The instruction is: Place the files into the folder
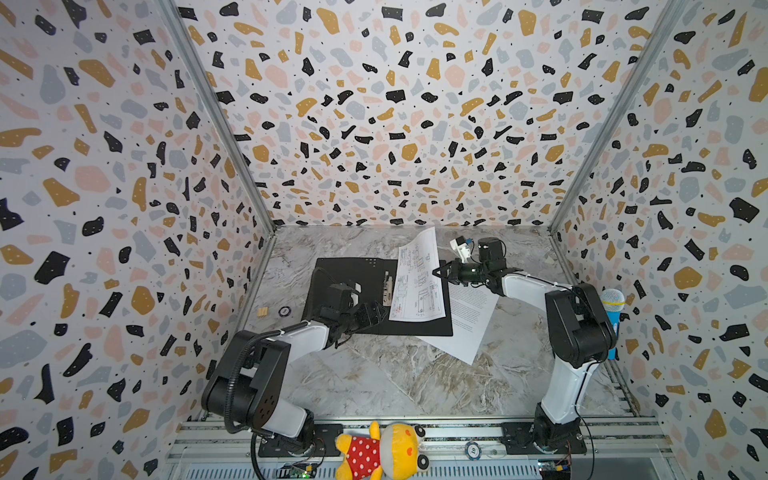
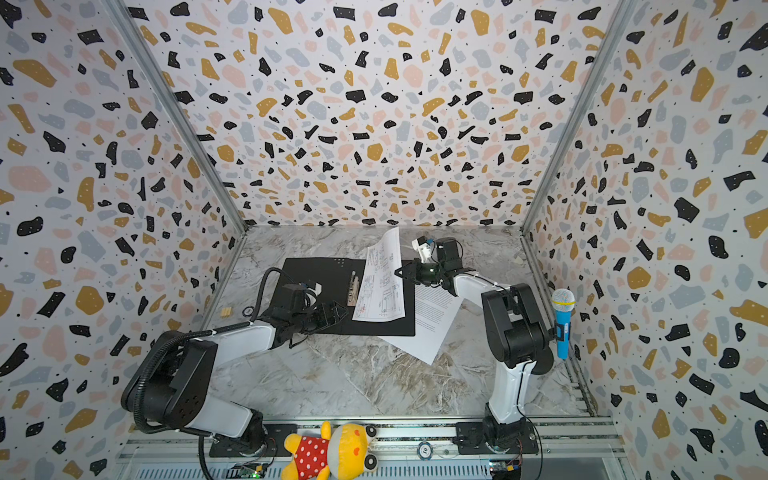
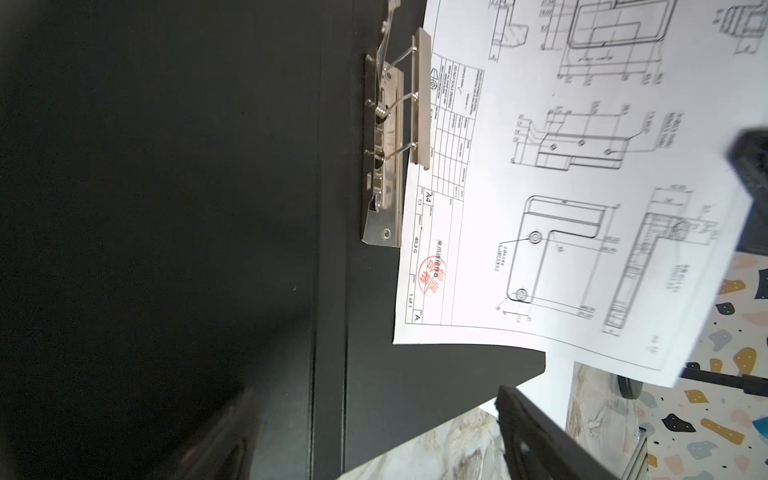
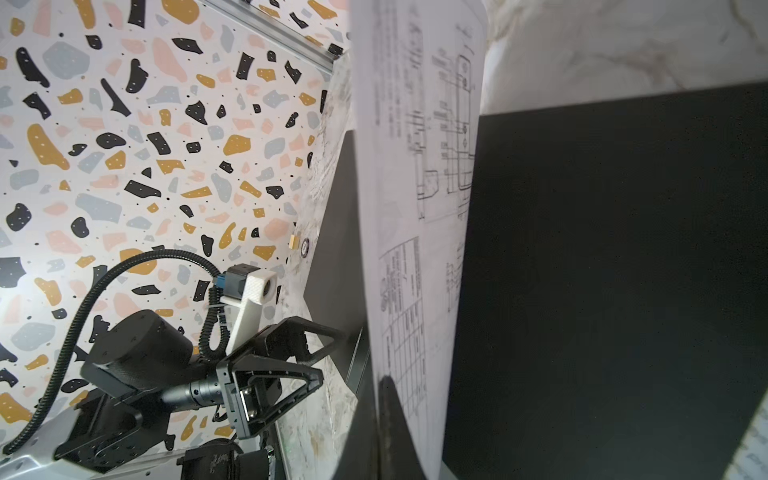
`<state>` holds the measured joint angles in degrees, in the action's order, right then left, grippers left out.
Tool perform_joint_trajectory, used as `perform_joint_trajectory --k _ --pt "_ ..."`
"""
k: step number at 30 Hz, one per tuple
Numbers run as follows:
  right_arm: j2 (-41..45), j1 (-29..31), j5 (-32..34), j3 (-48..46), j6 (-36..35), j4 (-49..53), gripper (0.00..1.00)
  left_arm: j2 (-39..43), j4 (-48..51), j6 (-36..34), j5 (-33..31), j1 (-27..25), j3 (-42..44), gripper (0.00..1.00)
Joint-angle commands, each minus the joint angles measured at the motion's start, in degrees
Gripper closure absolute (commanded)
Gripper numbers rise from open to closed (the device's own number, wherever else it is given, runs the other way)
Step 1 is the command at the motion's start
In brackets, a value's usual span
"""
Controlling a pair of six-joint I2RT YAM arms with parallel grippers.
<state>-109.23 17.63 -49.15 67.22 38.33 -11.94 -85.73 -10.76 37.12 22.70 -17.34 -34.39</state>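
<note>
The folder [image 1: 345, 282] lies open on the table, black inside up, with a metal clip [image 1: 388, 286] near its spine. A white sheet of line drawings [image 1: 419, 282] rests on the folder's right half, its far end curling up and its left edge reaching the clip [image 3: 390, 145]. My right gripper [image 1: 436, 273] is shut on that sheet's right edge [image 4: 419, 208]. The printed-text sheet [image 1: 469, 328] lies on the table, partly under the folder's right side. My left gripper [image 1: 379, 310] hovers open and empty over the folder's front part beside the spine [image 3: 328, 291].
A plush toy [image 1: 382, 451] lies on the front rail beside a round chip [image 1: 472, 450]. A blue toy microphone [image 1: 613, 320] is at the right wall. A small wooden block [image 1: 262, 311] and a dark disc [image 1: 284, 311] sit left of the folder.
</note>
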Motion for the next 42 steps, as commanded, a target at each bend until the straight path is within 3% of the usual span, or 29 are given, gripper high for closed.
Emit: perform_joint_trajectory --k 1,10,15,25,42 --pt "-0.86 0.04 -0.57 -1.43 1.35 -1.54 1.00 0.48 -1.89 0.23 0.60 0.29 0.75 0.10" --pt "-0.47 -1.79 3.04 -3.47 6.94 -2.76 1.00 0.12 -6.09 2.82 2.34 -0.01 2.91 0.11" --pt "-0.24 -3.12 1.11 -6.60 13.67 -8.77 1.00 -0.65 -8.49 4.79 3.37 -1.14 3.55 0.11" --pt "1.44 -4.24 1.49 -8.96 14.01 -9.28 1.00 -4.91 -13.84 9.46 4.47 -7.25 0.07 0.11" --pt "3.55 -6.99 0.62 -15.04 19.64 -15.83 1.00 -8.28 -16.65 12.45 4.99 -8.67 -1.29 0.11"
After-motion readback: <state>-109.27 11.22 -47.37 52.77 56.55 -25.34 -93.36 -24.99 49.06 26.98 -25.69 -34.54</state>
